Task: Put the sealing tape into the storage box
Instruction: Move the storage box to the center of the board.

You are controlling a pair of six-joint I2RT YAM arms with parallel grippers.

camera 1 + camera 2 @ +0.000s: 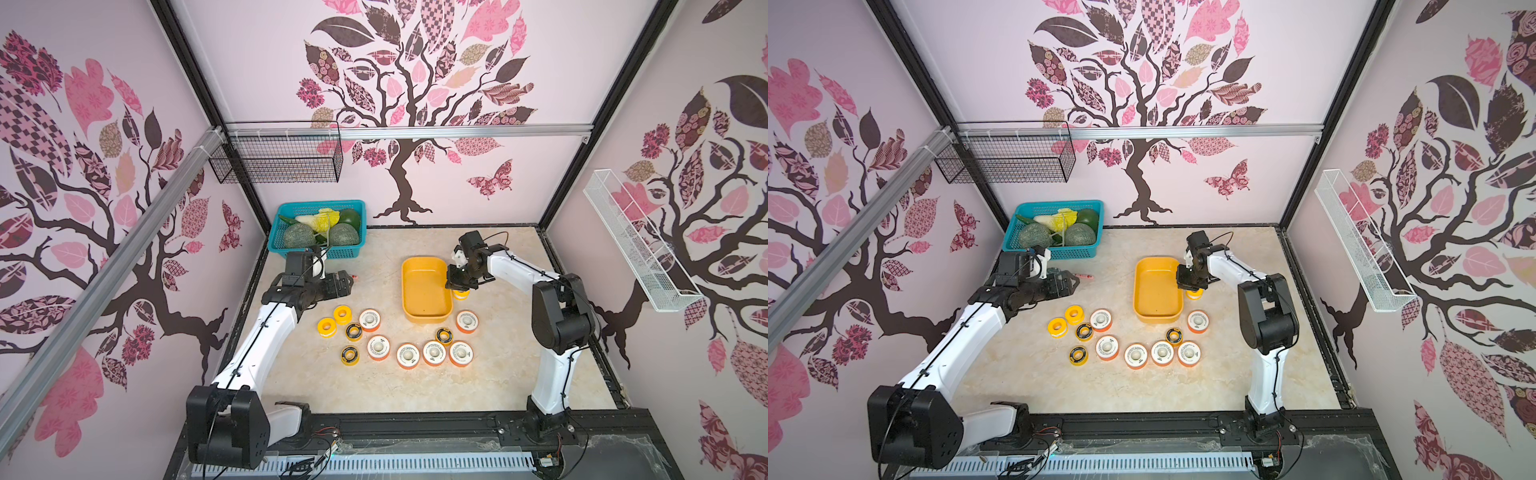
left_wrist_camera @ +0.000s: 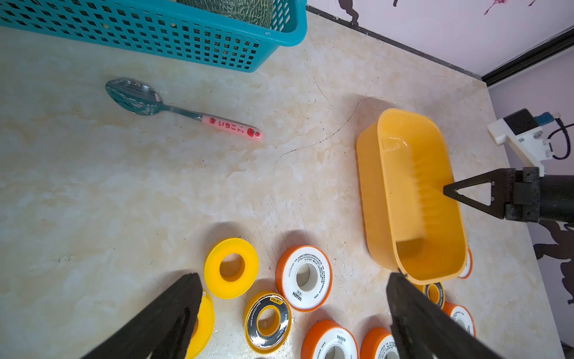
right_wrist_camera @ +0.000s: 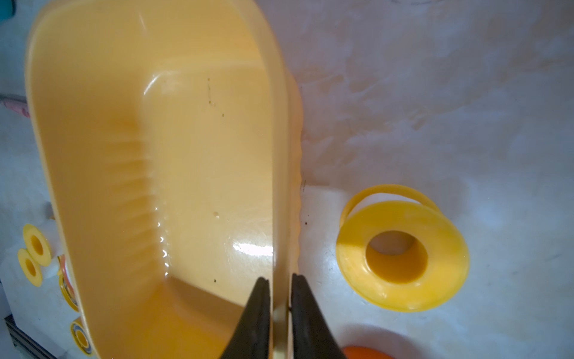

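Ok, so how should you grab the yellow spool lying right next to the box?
Come straight down from above. The yellow spool lies flat with its hole facing up, so probably one finger goes into the hole and the other outside the rim. Choose the side away from the box, since its wall stands close by and leaves less room there.

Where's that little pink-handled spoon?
In the left wrist view the spoon lies on the table beside the teal basket, left of the yellow box.
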